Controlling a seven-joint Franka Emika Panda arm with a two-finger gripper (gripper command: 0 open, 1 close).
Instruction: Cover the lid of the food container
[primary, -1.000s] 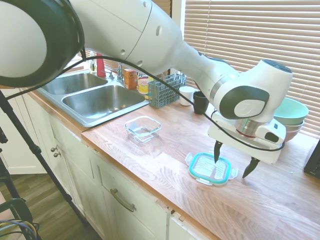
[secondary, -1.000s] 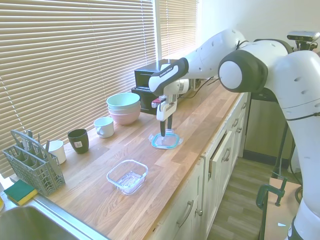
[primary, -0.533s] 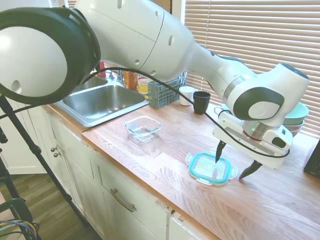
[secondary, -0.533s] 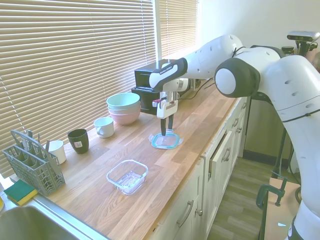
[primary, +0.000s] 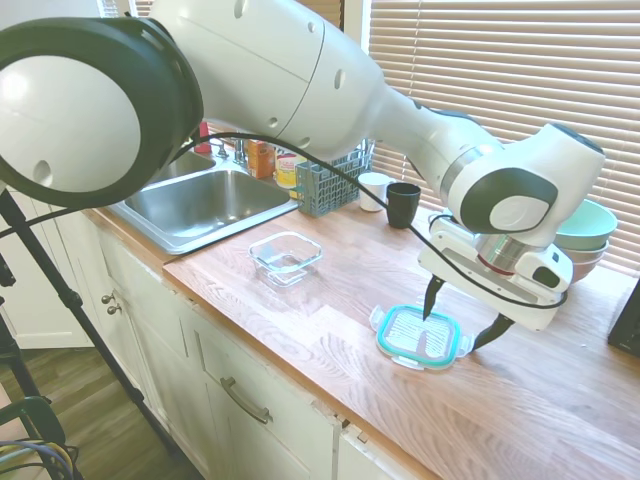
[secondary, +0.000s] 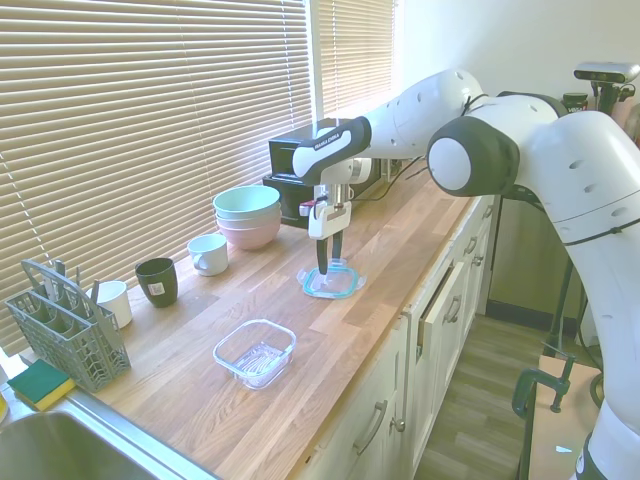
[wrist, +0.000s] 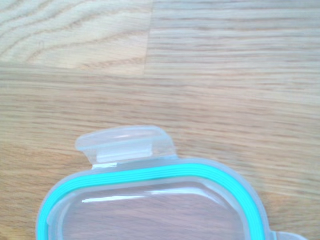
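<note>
Lower right of frame: fingers (primary: 458, 321) spread over lid (primary: 419, 337) | straddle one edge squarely, then close | food container (primary: 286, 257) waits left.

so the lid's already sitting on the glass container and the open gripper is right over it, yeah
Not quite. In the first exterior view the lid lies flat on the wooden counter, well apart from the uncovered glass container. The gripper is indeed open right over the lid.

A home kitchen: steel sink (primary: 195, 198), wooden counter (primary: 330, 300), stacked bowls (secondary: 248, 215).
</note>
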